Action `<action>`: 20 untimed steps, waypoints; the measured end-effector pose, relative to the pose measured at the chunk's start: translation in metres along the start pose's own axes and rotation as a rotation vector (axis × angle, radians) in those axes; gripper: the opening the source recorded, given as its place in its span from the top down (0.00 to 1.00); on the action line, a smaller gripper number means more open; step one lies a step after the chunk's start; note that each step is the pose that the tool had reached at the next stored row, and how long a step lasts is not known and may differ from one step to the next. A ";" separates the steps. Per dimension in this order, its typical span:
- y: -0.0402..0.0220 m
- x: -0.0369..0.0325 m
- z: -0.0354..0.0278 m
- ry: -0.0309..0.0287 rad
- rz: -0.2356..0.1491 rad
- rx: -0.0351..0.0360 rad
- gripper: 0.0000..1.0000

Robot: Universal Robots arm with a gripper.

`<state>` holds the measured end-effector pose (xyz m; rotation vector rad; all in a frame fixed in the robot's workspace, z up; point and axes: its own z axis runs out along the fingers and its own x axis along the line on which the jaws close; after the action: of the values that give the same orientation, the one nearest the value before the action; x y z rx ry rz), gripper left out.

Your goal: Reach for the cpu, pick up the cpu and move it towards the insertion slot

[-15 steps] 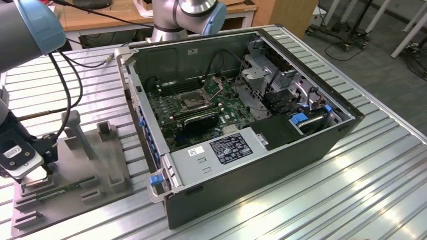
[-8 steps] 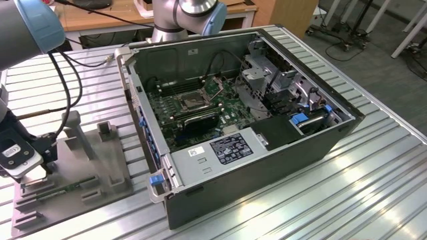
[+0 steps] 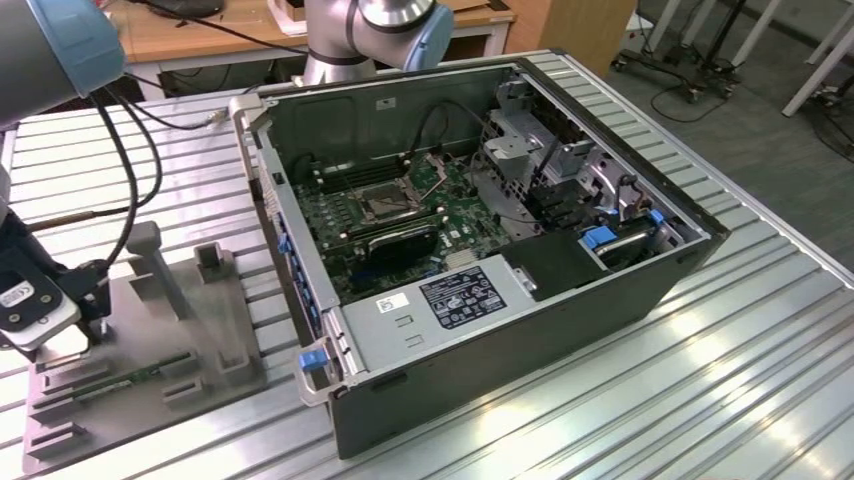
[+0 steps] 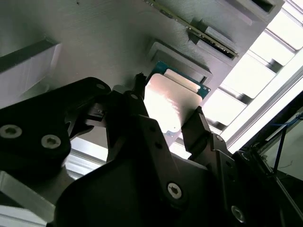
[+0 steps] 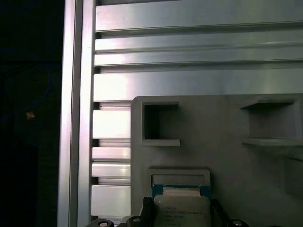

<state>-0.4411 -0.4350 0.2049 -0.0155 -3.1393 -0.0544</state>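
One tool [image 4: 166, 105] clamps the cpu [image 4: 173, 94] by two edges over the grey tray [image 4: 94, 38], at eight o'clock from the insertion slot [image 3: 390, 205] in the exterior view.

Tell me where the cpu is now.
In both wrist views the cpu is held in the gripper, at the square recess of the grey tray at the exterior view's left.

No print legible anywhere.
- Black label [image 3: 461, 296] with white lines, on the grey power-supply box [image 3: 400, 345] inside the case: unreadable.
- White sticker [image 3: 396, 303] just beside it: unreadable.
- Faint lines on the cpu [image 5: 182, 213] lid, first wrist view: not decipherable.
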 end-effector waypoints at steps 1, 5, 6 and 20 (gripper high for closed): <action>0.0001 0.0000 -0.0015 0.0000 0.000 0.0000 0.45; 0.0002 -0.0001 -0.0070 0.0001 0.000 0.0000 0.45; 0.0003 -0.0002 -0.0084 0.0002 0.000 0.0000 0.45; 0.0012 -0.0009 -0.0334 0.0012 0.000 0.0000 0.45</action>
<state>-0.4402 -0.4350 0.2383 -0.0156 -3.1381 -0.0544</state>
